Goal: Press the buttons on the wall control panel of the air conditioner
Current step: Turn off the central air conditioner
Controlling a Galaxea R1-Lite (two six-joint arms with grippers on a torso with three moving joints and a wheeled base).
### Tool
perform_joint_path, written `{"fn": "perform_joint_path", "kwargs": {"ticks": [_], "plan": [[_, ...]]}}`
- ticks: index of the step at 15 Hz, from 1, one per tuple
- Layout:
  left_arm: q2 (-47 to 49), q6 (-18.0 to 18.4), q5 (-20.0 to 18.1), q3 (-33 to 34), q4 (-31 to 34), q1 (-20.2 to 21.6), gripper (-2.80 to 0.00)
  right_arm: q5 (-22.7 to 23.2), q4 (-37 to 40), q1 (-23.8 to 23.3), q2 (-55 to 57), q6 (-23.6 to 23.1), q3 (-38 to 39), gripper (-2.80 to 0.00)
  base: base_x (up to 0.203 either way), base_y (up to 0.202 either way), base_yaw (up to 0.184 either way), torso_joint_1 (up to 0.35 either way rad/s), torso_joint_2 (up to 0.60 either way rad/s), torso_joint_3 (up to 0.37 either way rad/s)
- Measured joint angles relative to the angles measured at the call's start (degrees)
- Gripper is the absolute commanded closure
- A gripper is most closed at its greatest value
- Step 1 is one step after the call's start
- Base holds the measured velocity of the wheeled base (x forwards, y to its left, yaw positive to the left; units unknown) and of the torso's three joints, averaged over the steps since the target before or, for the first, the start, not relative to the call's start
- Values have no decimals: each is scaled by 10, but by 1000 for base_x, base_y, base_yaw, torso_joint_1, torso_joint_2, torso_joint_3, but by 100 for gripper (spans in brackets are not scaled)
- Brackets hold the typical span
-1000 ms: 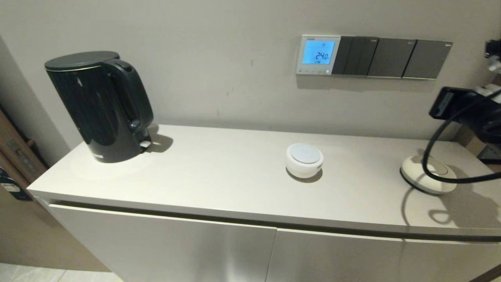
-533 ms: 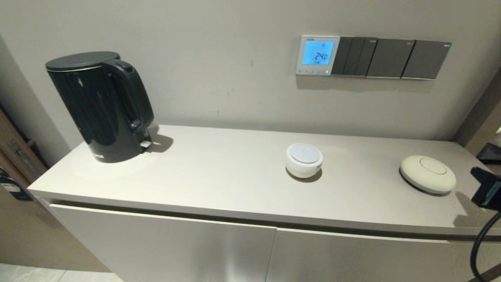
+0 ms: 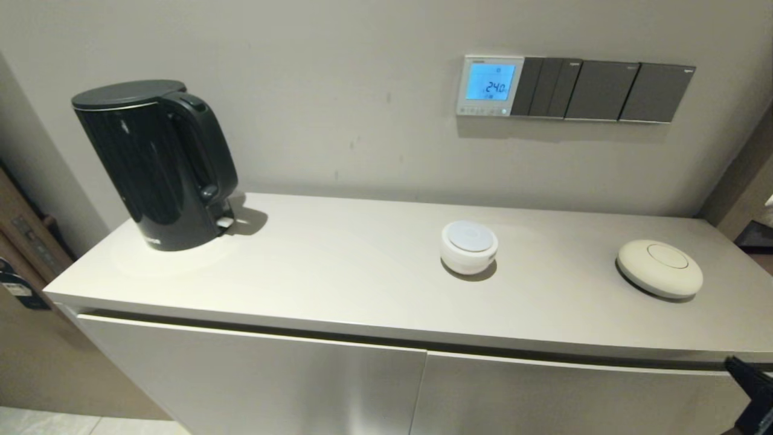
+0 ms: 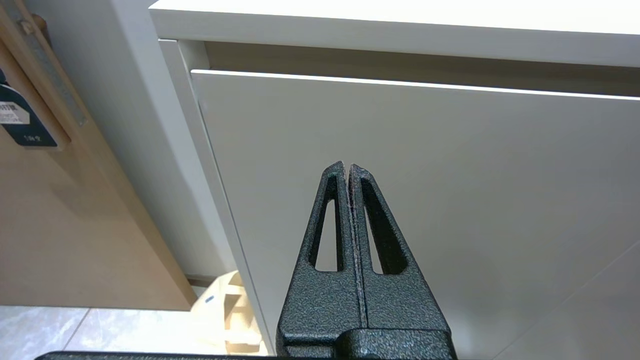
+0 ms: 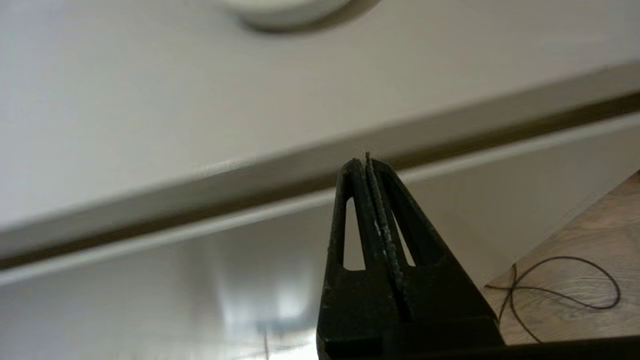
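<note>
The air conditioner's wall control panel (image 3: 490, 84) is a small white-framed thermostat on the wall, its screen glowing blue with "24.0". The buttons (image 3: 481, 110) form a tiny pale row along its bottom strip. My right gripper (image 5: 366, 161) is shut and empty, low in front of the cabinet's front edge, far below the panel; only a dark part of that arm (image 3: 755, 386) shows at the lower right of the head view. My left gripper (image 4: 347, 167) is shut and empty, parked low facing the cabinet door.
Dark grey switch plates (image 3: 604, 89) sit right of the panel. On the cabinet top (image 3: 338, 272) stand a black kettle (image 3: 154, 163), a small white round device (image 3: 470, 245) and a cream disc (image 3: 659, 268). A wooden floor with a thin cable (image 5: 560, 290) lies beside the cabinet.
My right arm has dropped from beside the switch plates down past the cream disc to below the cabinet's front edge. The screen still reads 24.0.
</note>
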Motion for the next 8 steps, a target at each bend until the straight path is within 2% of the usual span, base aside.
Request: {"fn": "perform_joint_path", "kwargs": {"ticks": [4,8], "plan": [[0,0,0,0,0,0,0,1,110,44,-119,-2,1,0,0,0,0,0,0,0],[0,0,0,0,0,0,0,2,247,80,-270,-31,2,0,0,0,0,0,0,0]]}}
